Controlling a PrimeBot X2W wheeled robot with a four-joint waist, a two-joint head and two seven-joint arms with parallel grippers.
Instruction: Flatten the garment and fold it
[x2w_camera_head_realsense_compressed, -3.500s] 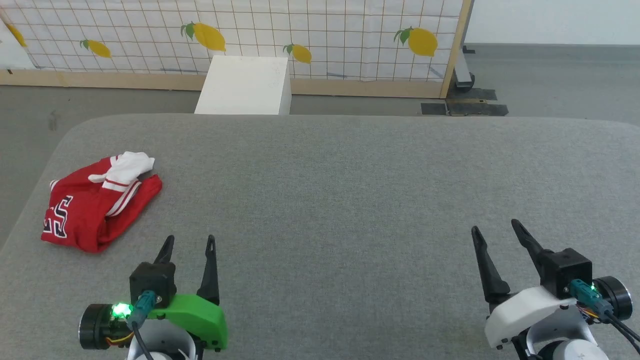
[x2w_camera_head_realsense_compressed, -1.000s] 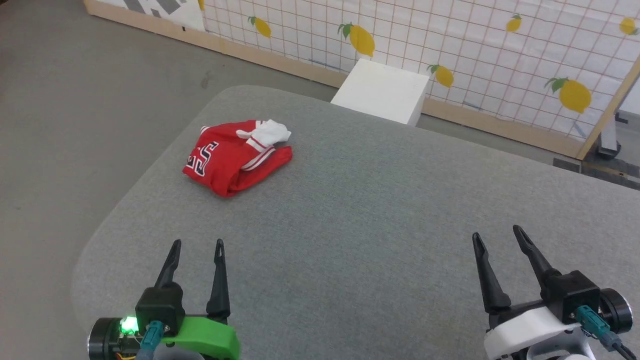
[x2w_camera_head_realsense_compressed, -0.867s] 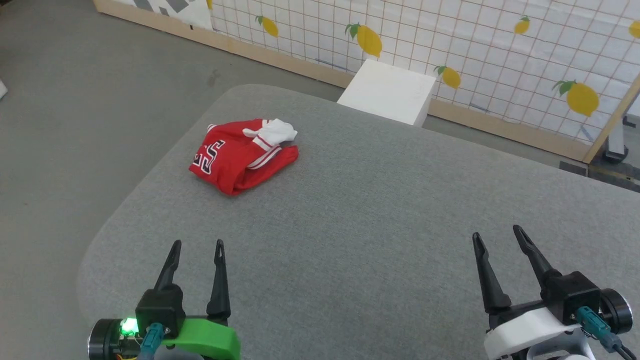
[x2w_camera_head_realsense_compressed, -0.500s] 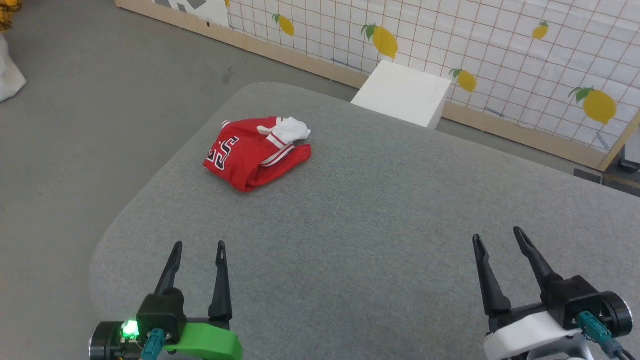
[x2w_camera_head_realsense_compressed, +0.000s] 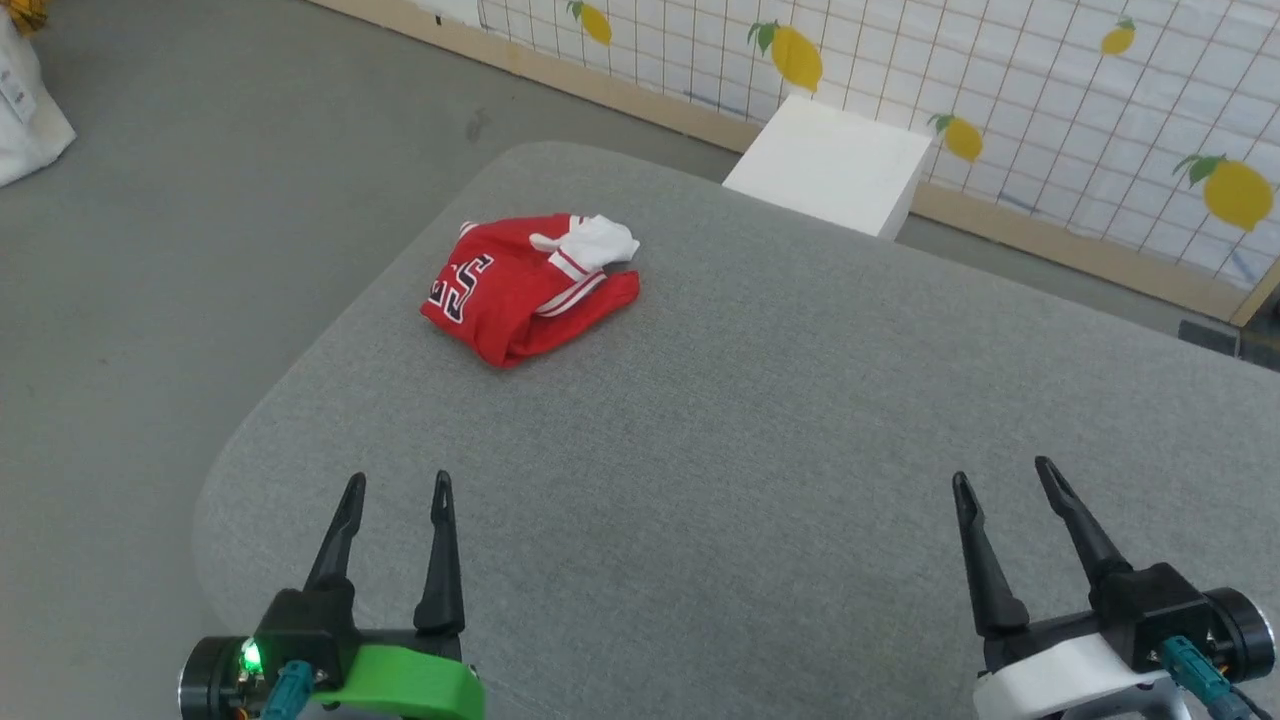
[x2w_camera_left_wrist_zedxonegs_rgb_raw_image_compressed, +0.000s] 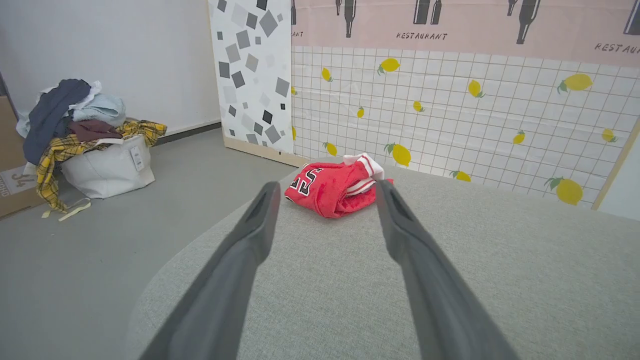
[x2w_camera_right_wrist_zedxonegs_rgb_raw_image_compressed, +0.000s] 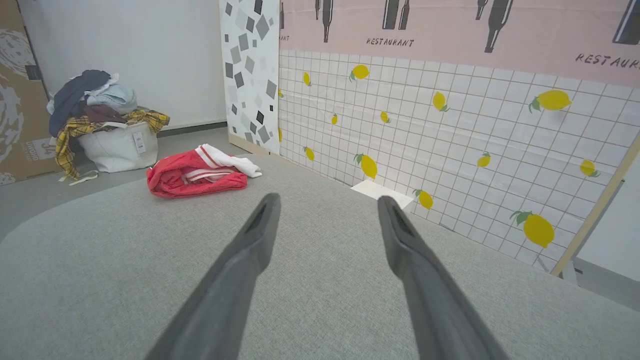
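The garment (x2w_camera_head_realsense_compressed: 530, 290) is a soft, crumpled heap of red jersey cloth. A white sleeve and red-and-white striped trim are bunched on top, and black, white-edged numerals run along one side. It lies on the table (x2w_camera_head_realsense_compressed: 760, 420), whose grey cover is a coarse woven fabric with a rounded corner.

The heap sits well ahead of the left gripper (x2w_camera_head_realsense_compressed: 398, 480) and slightly to the right of its fingers' line, touching neither finger. From the right gripper (x2w_camera_head_realsense_compressed: 1003, 472) it lies far ahead and well off to the left. Both grippers have their long, tapering dark fingers spread apart with nothing between them, over the near part of the table.

The head view shows the glossy green shell behind the left jaws and the white shell behind the right. It also shows a plain white box (x2w_camera_head_realsense_compressed: 830, 165) past the table's far edge.

In the left wrist view the numerals sit between the fingertips. Off to the left, on the smooth grey floor (x2w_camera_left_wrist_zedxonegs_rgb_raw_image_compressed: 165, 200), is a white bag (x2w_camera_left_wrist_zedxonegs_rgb_raw_image_compressed: 107, 170) piled with clothes, yellow plaid among them.

The right wrist view catches the heap's rolled, striped side, a lemon-printed grid screen (x2w_camera_right_wrist_zedxonegs_rgb_raw_image_compressed: 450, 130) and a cardboard box (x2w_camera_right_wrist_zedxonegs_rgb_raw_image_compressed: 20, 100).
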